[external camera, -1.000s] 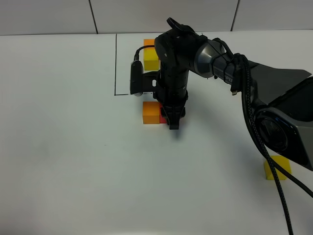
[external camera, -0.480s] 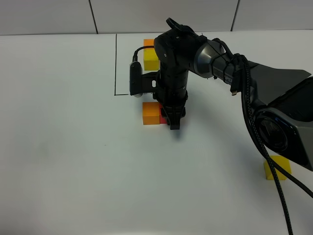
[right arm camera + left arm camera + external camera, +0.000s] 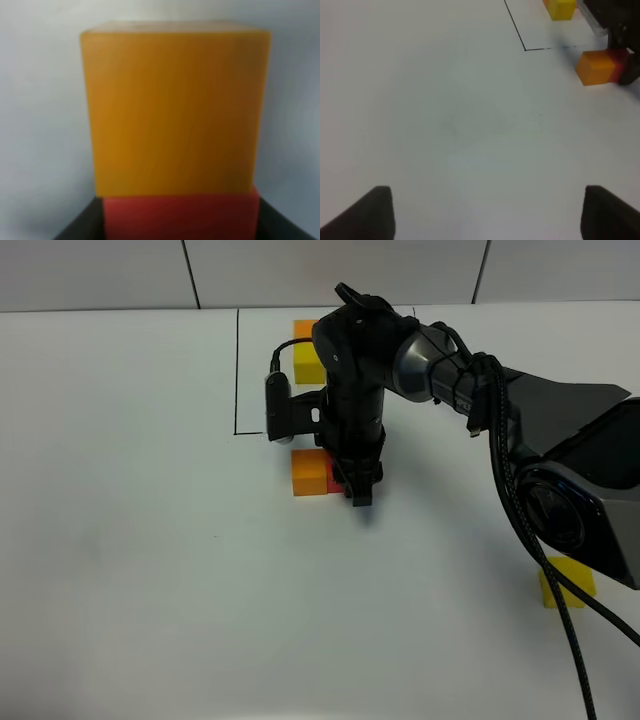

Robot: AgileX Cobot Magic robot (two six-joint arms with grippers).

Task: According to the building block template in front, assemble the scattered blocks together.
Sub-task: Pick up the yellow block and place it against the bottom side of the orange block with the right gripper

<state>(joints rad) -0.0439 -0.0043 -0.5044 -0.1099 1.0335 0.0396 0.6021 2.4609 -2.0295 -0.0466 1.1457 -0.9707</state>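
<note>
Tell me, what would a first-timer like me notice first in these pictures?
The big black right arm reaching down mid-table grabs the eye, with its right gripper down beside a red cube that touches an orange cube. Far off toward the table's near right side, a lone yellow cube sits by itself. Behind the arm, a thin black frame encloses a framed yellow cube.

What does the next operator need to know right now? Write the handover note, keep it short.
Left gripper: open, empty, over bare table.
Right gripper: beside the red cube; grip or release unclear.
Orange cube and red cube sit flush, just outside the template frame.
Yellow cube lies alone, far right, toward the front.
Done: red joined to orange.
To do: add yellow to orange, matching the template; its red part is hidden by the arm.
</note>
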